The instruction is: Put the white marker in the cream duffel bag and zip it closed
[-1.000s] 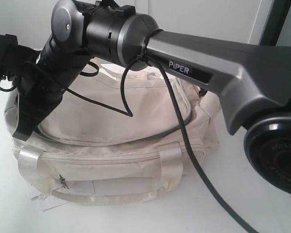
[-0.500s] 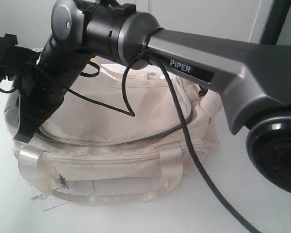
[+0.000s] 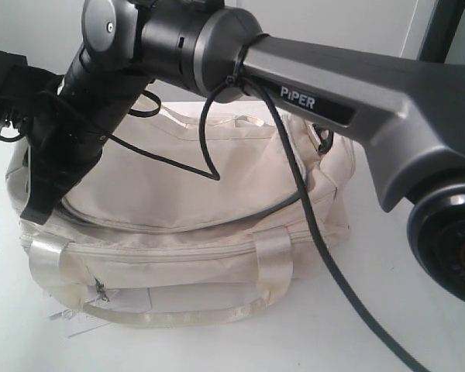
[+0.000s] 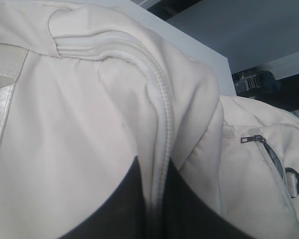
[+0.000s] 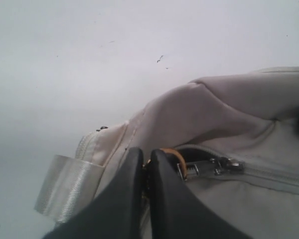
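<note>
**Zip closure under way; marker out of sight**

The slim white marker is showing in no view; it is judged to be inside the soft cream fabric duffel bag, so its direction cannot be told. The bag is sitting upright on the white worktop, its long axis running across the exterior view. The right pincer is clamping the gold zipper charm. The left pincer is pinching the bag's fabric along the zip. Full closure is not yet confirmed.

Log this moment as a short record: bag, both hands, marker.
bag: cream duffel bag lying on the white table
left hand: shut, pinching a fold of the bag along a zipper seam
right hand: shut on the gold charm at the zipper pull
marker: white marker not visible in any view
</note>
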`<state>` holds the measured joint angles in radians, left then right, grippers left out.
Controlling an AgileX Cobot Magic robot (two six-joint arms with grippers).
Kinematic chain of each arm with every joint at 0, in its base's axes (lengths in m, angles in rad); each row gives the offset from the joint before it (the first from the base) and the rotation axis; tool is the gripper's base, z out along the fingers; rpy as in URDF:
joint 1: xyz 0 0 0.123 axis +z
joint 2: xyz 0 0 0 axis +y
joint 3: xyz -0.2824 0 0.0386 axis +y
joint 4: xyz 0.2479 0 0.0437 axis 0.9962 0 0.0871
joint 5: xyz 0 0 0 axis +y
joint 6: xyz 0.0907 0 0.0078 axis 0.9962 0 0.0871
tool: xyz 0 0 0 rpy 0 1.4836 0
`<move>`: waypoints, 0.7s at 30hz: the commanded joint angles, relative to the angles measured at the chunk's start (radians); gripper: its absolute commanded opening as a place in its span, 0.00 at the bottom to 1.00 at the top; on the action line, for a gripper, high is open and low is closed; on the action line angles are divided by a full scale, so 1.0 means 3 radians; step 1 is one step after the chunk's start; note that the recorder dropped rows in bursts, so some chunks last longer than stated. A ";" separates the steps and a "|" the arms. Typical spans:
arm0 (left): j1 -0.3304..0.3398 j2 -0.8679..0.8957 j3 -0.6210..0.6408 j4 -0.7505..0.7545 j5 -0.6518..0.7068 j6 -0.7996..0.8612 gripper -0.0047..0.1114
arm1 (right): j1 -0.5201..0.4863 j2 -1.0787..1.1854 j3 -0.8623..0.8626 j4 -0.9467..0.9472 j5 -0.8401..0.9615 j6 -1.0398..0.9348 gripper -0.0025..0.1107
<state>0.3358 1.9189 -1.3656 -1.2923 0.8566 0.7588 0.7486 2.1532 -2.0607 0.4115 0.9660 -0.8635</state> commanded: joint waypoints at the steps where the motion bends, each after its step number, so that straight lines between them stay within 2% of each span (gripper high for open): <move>1: 0.0004 -0.0022 -0.0025 -0.0223 0.0023 -0.0011 0.04 | 0.0023 -0.0076 0.0008 0.0107 0.0152 -0.0026 0.02; 21: 0.0004 -0.0022 -0.0025 -0.0223 0.0023 -0.0011 0.04 | 0.0059 -0.0084 0.0008 0.0107 0.0363 -0.0027 0.02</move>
<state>0.3358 1.9189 -1.3656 -1.2923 0.8585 0.7588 0.7593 2.1451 -2.0607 0.4178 1.0366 -0.8643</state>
